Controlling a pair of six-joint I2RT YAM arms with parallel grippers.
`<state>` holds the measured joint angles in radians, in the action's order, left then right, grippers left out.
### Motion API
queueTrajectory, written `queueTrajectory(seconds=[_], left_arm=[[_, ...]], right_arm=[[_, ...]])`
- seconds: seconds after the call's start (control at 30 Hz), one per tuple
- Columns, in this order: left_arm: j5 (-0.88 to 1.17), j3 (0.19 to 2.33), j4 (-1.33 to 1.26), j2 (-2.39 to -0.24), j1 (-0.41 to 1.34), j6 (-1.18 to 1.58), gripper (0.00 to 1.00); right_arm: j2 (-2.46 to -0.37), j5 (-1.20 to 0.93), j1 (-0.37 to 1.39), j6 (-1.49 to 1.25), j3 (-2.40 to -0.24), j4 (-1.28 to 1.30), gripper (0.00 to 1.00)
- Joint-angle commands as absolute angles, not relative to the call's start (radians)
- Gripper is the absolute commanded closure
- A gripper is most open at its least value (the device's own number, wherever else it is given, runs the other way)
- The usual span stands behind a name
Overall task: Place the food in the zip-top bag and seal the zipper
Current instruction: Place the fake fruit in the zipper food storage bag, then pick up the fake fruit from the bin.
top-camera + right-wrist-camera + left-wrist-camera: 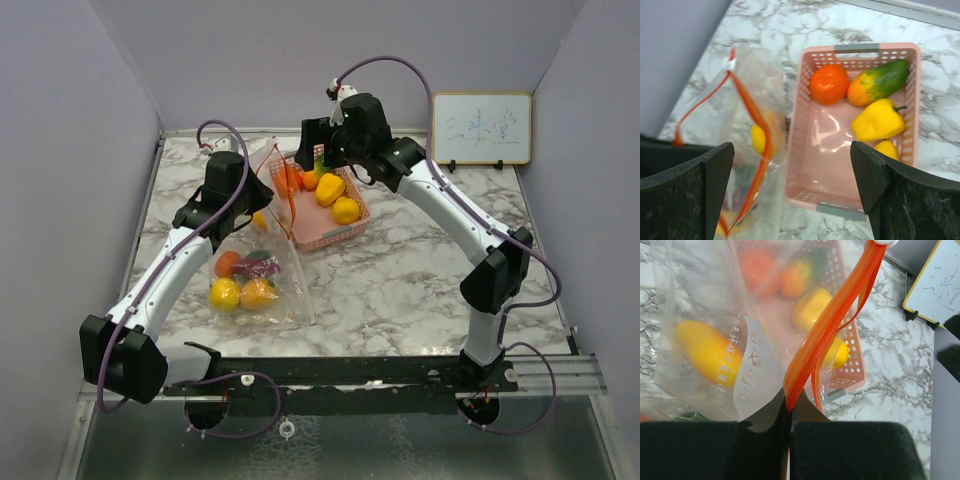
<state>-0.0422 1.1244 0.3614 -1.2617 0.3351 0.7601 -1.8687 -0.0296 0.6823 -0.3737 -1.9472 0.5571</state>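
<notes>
The clear zip-top bag (pixel 262 250) with an orange zipper (pixel 835 315) stands open-mouthed left of the pink basket (pixel 340 238). My left gripper (pixel 789 412) is shut on the zipper rim and holds it up; it is at the bag's top in the top view (pixel 262 190). Yellow (pixel 224 293), orange (pixel 258 293), red and purple food lies in the bag. A red-orange tomato (pixel 829 84), an orange-green fruit (pixel 879 82), a yellow pepper (pixel 879 120) and another yellow piece (pixel 887 147) lie in the basket. My right gripper (pixel 792 150) is open and empty above the basket's far end.
A small whiteboard (pixel 481 128) stands at the back right against the wall. Grey walls close the marble table (pixel 420 280) on the left, back and right. The basket touches the bag's side.
</notes>
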Motion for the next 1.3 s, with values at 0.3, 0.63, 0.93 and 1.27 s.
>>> queueTrajectory(seconds=[0.3,0.63,0.93,1.27], left_arm=[[-0.049,1.107,0.323,-1.229,0.328,0.738,1.0],[-0.058,1.121,0.337,-1.23,0.326,0.712,1.0],[-0.061,1.12,0.34,-1.235,0.321,0.711,1.0],[-0.059,1.114,0.336,-1.241,0.317,0.716,1.0]], right_arm=[[-2.185,0.26,0.649,-0.229,-1.997,0.775,0.14],[-2.302,0.318,0.634,-0.203,-1.968,0.796,0.11],[-2.275,0.239,0.634,-0.241,-1.869,0.805,0.22],[-2.116,0.205,0.634,-0.217,-1.922,0.804,0.57]])
